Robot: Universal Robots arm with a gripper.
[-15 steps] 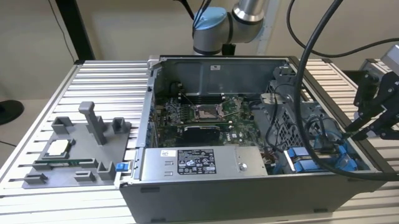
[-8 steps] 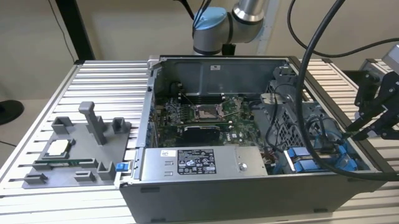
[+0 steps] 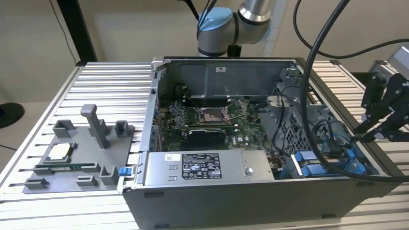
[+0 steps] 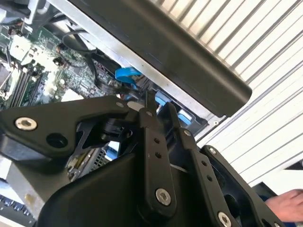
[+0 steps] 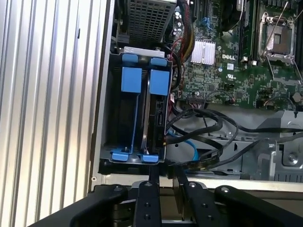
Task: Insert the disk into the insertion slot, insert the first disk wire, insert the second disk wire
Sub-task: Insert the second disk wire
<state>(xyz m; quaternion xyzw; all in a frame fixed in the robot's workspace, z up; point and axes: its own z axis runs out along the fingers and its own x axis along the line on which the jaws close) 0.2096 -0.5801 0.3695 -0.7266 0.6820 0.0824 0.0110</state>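
Black gripper (image 5: 164, 177) linkages sit closest to the lens in both wrist views. The two slim fingers (image 5: 154, 174) stand close together at the wall of the open computer case (image 3: 255, 201), with a narrow gap between them. I cannot tell whether anything is pinched there. A dark cable (image 5: 203, 163) runs right up beside the fingertips.

Just past the fingertips lies the insertion slot (image 5: 106, 113), a metal cage with blue rails. I count two bays side by side, each with a blue tab at either end, four tabs in all. The disk (image 5: 156, 111) seems to sit on edge in the bay nearer the motherboard (image 5: 227, 61), its blue carrier around it. The bay beside it looks dark and empty. In the exterior view the gripper (image 3: 357, 136) hangs over the case corner at the exterior view's right, above the blue pieces.

Several black cables loop loosely beside the cage, plus one light blue cable (image 5: 189, 146). My worry is that a finger could snag one of these loops, or press a plug in crooked, because they crowd the fingertips so tightly. One hand (image 4: 286, 205) shows at the second wrist view's edge, near the arm, and that closeness is a hazard too.
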